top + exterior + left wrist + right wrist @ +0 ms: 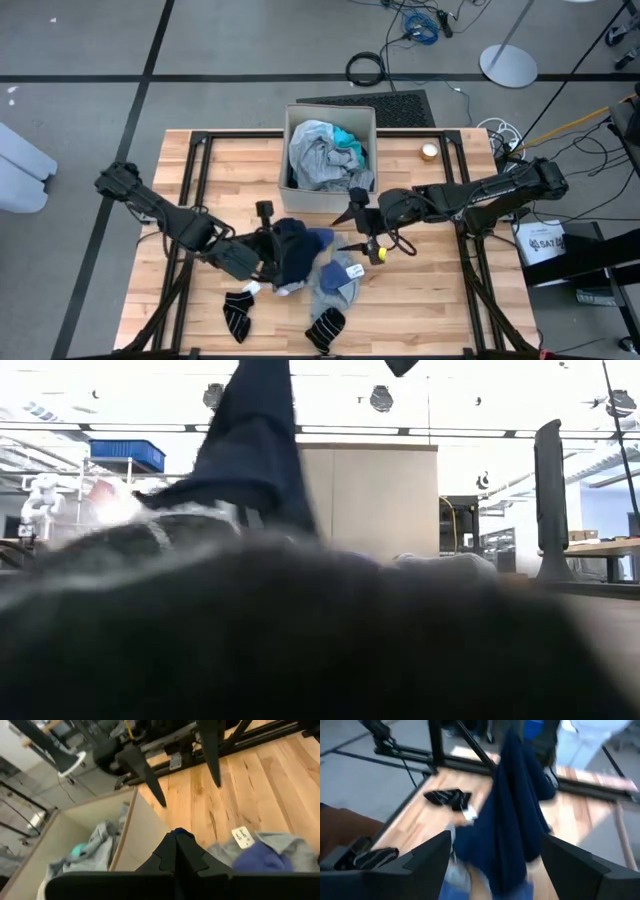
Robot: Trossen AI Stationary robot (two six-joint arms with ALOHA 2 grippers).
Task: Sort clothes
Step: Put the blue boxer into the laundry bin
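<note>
My left gripper [270,250] is shut on a navy garment [295,250] just in front of the beige fabric box [297,185]. The garment rises as a dark peak in the low view [250,450]. My right gripper [352,228] is open beside it. In its wrist view its fingers stand on either side of the hanging navy cloth [517,820], and I see no touch. A grey garment with a blue patch and a white label [338,275] lies flat on the table under them. Two black striped socks [238,315] [325,330] lie near the front edge. Grey and turquoise clothes [325,150] fill the box. My left gripper pinches the navy garment between its two shut fingers; a small bunch of the fabric [181,833] pokes out past the fingertips. The fingers hide how many layers they have. The garment hangs below the hold, and its lower part reaches the clothes on the table [470,845].
A small roll of tape [429,152] lies on the table to the right of the box. A black mat [370,105] lies behind the box. A dark blurred cloth fills the lower part of the low view [320,630].
</note>
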